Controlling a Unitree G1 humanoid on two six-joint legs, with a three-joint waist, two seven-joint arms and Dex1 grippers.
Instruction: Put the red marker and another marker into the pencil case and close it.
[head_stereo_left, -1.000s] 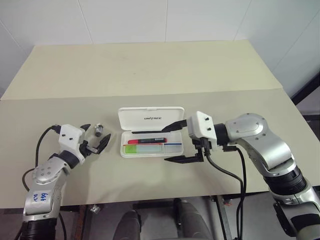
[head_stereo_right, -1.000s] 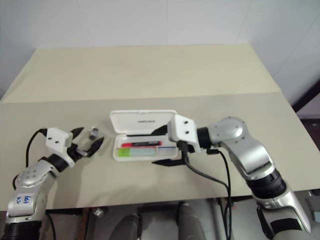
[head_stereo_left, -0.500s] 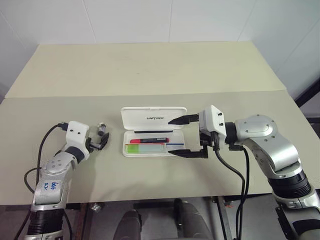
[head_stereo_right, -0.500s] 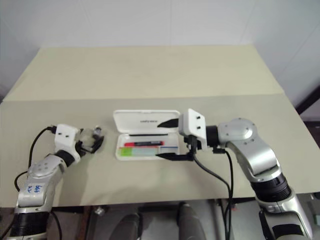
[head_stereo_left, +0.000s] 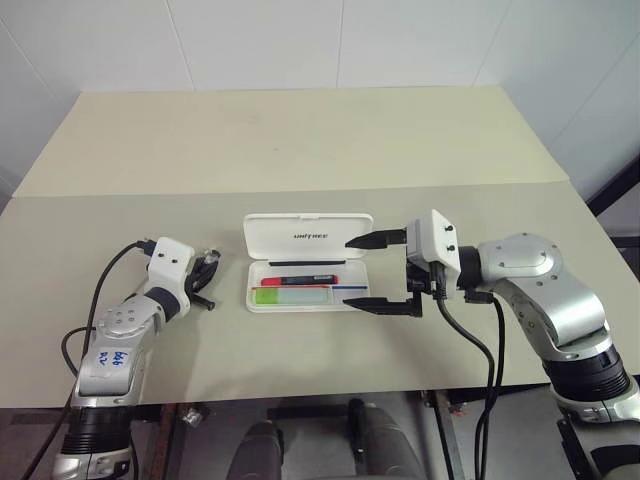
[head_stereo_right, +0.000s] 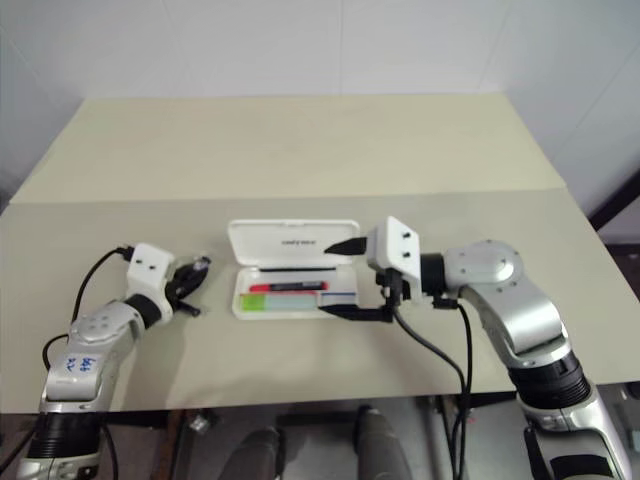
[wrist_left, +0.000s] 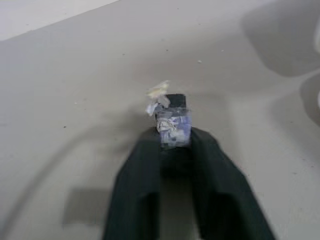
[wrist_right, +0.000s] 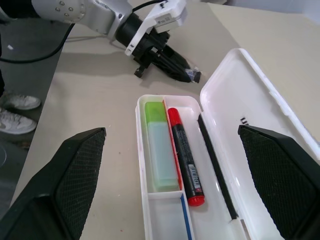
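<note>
The pencil case (head_stereo_left: 307, 261) lies open at the centre of the frame on the beige table (head_stereo_left: 300, 150), a white hard box with rounded corners, its lid tipped back toward the top of the frame with small dark lettering on it. In the tray the red marker (wrist_right: 185, 158), slim with a dark printed band, lies lengthwise beside the green marker (wrist_right: 159, 147), which is thicker and has a bright green end and a paler mint body; a thin red-and-blue stripe runs between them. The right gripper (head_stereo_left: 378, 272) sits at the case's right end, pointing toward the left of the frame, its two black fingers wide apart, one by the lid and one by the tray's front corner, holding nothing. At the left of the frame the left gripper (head_stereo_left: 205, 281) reaches low over the table, its fingers closed on a small dark cap-like object (wrist_left: 172, 122) with scraps of paper on it.
</note>
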